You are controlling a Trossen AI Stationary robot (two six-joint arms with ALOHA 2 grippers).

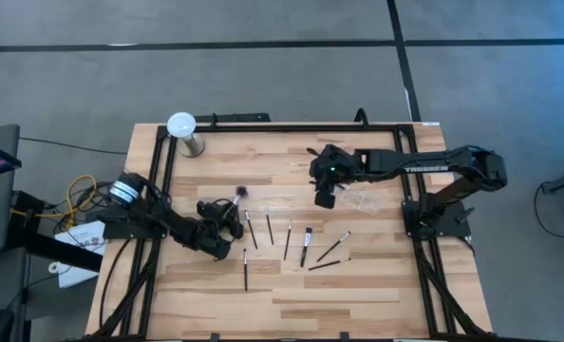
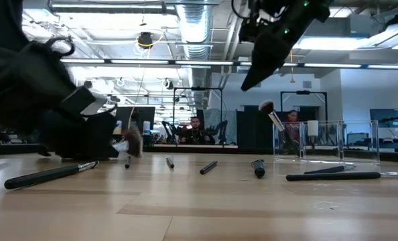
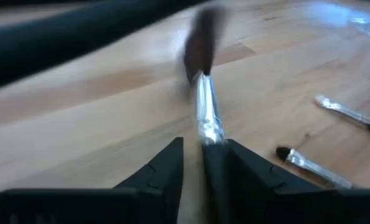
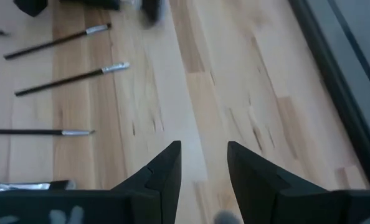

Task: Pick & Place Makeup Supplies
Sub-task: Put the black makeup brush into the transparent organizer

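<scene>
Seen from above, the left gripper (image 1: 227, 217) sits low at the left end of the row of makeup brushes (image 1: 288, 239) on the wooden table (image 1: 291, 294), and it is closing around the fan brush (image 1: 240, 193), whose reddish head points away from it. The other brushes lie loose, from just beside it to near the clear box (image 1: 363, 199). The right gripper (image 1: 325, 198) hangs above the table beside that box.

At table height, the left arm is low and the fan brush head (image 2: 133, 140) is just above the wood; the box (image 2: 326, 142) stands well to the side with one brush already leaning in it.

From the left wrist, the fingers (image 3: 166, 171) are closing on the dark handle right behind the silver ferrule (image 3: 207, 115). The handle looks off-centre, so once it is gripped I would lift slowly and keep the brush level.

From the right wrist, the right gripper's fingers (image 4: 163, 171) stand apart with nothing between them, bare wood below; it should wait clear of the path.
</scene>
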